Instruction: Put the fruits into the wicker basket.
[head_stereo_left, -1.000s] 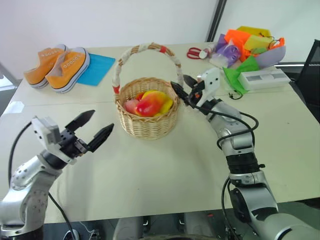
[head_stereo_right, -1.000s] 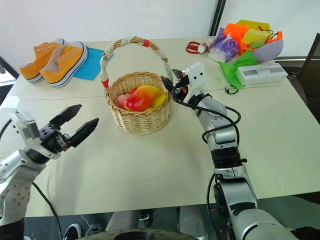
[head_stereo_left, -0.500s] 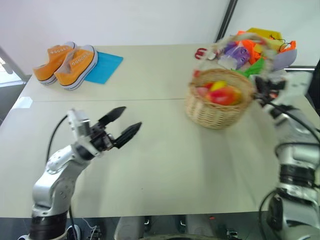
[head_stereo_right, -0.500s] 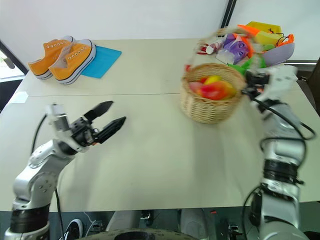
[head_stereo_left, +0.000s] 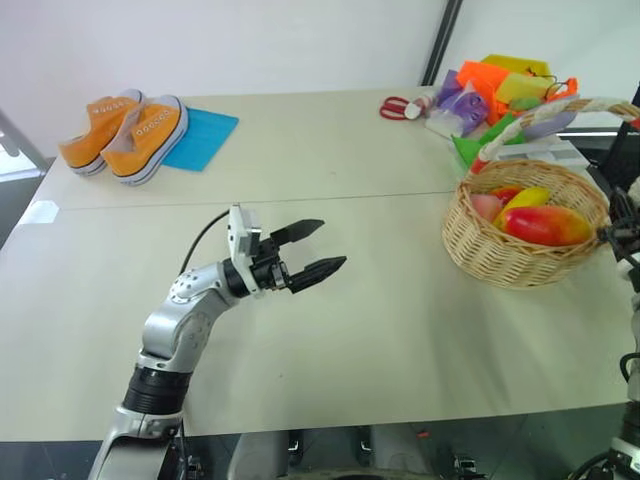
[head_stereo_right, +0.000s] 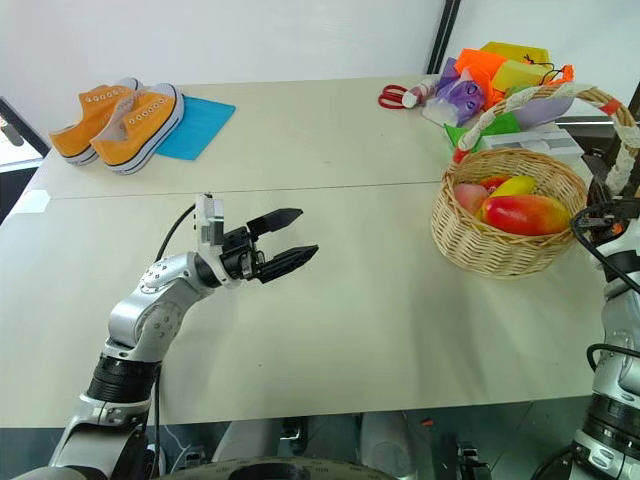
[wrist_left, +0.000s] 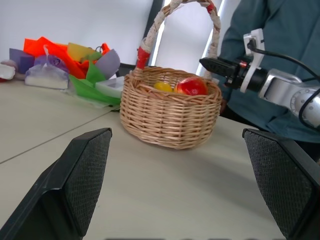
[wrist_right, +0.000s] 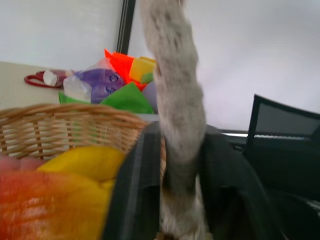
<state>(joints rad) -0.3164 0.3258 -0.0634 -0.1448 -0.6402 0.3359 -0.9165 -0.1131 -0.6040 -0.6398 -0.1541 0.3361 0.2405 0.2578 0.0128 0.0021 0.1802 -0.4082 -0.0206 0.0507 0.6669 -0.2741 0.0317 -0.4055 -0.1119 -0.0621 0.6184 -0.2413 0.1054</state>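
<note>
The wicker basket (head_stereo_left: 500, 250) hangs just above the right side of the table, its white-wrapped handle (head_stereo_right: 520, 97) arching over it. Inside lie the fruits: a red-and-yellow mango (head_stereo_left: 545, 225), a yellow lemon (head_stereo_left: 527, 197) and a pinkish piece (head_stereo_left: 487, 206). My right gripper (head_stereo_right: 603, 212) is at the basket's right rim; in the right wrist view its fingers (wrist_right: 137, 190) press against both sides of the handle's base (wrist_right: 180, 150). Over the middle of the table my left gripper (head_stereo_left: 332, 244) hovers open and empty, pointing at the basket.
Orange sneakers (head_stereo_left: 120, 135) sit on a blue cloth (head_stereo_left: 205, 140) at the far left. Red scissors (head_stereo_left: 392, 107) and a purple bowl of colourful items (head_stereo_left: 510, 90) are at the far right behind the basket. A person in a teal top (wrist_left: 270, 30) stands beyond the table's right edge.
The basket has travelled from the middle of the table to its right side together with my right gripper. My left gripper has swung in toward the table's middle. The camera has also shifted.
</note>
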